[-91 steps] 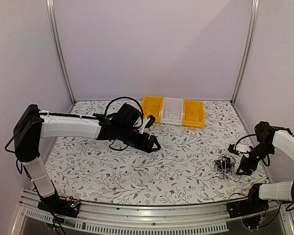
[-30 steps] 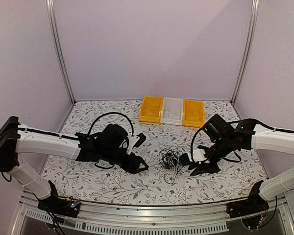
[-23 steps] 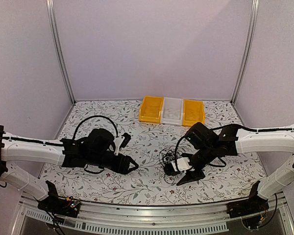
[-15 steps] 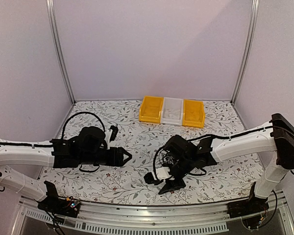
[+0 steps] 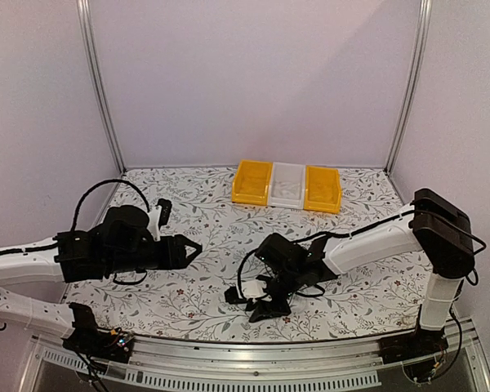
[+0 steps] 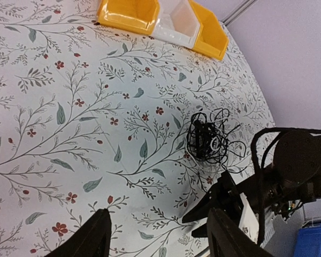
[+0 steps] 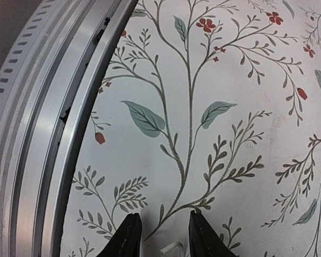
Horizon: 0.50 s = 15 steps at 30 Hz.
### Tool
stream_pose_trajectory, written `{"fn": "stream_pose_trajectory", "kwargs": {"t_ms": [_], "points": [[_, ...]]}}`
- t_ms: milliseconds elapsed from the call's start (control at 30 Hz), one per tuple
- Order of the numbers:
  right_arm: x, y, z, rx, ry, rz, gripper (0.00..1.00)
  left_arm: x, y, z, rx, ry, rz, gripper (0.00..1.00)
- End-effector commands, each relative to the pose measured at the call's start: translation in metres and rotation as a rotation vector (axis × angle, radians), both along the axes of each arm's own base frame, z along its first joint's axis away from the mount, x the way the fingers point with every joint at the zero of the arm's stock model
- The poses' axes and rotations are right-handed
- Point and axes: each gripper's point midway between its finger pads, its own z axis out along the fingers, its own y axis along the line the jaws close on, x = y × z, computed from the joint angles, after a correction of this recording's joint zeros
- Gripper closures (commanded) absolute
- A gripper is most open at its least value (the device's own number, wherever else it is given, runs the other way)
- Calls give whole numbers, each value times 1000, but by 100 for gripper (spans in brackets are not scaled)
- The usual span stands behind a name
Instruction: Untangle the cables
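The left gripper (image 5: 192, 247) hangs over the flowered table (image 5: 188, 294), well off to the near left of the row of bins (image 5: 287, 186) — two yellow ones with a white one between. Its fingers (image 6: 93, 238) stand wide apart with nothing between them. The cables (image 6: 206, 140) lie as one small black knotted clump flat on the cloth, on the near side of the bins and well apart from them, with a few loose loops sticking out around the edge. From above, the right arm's wrist hides most of the clump. The right gripper (image 7: 161, 235) is even farther from the bins than the clump, so the cables sit between it and the bins, just beside it. Its fingers are parted by a narrower gap and grip nothing — a white cable end shows between the tips. It hangs low over the table, with the metal rail (image 7: 37, 107) of the edge opposite the bins close at one side
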Motion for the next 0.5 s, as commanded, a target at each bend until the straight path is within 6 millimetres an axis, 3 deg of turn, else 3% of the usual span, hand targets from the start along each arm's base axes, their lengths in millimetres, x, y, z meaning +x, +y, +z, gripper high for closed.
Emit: {"fn": "stream_pose_trajectory", "kwargs": {"t_ms": [0,67,100,133,200,300,333,467], "points": [[5,-3,-16,-33,-25,-24,67,-4,3,0,32,-5,-9,36],[7,-5,-20,-44,-29,-37,73,-4,1,-1,42,-7,-28,36],[8,-6,-18,-48,-28,-47,81,-5,-1,-2,48,-6,-39,36],[10,-3,-13,-44,-31,-53,94,-5,-3,-1,51,-9,-52,36],[16,4,7,-22,-40,-60,100,-7,-8,-1,61,-13,-85,36],[27,19,71,60,-47,-63,100,-8,-19,9,62,-48,-152,40],[34,24,101,102,-62,-73,100,-7,-23,21,46,-73,-166,41],[57,27,200,249,-48,-146,100,2,-34,96,-46,-264,-186,39]]}}
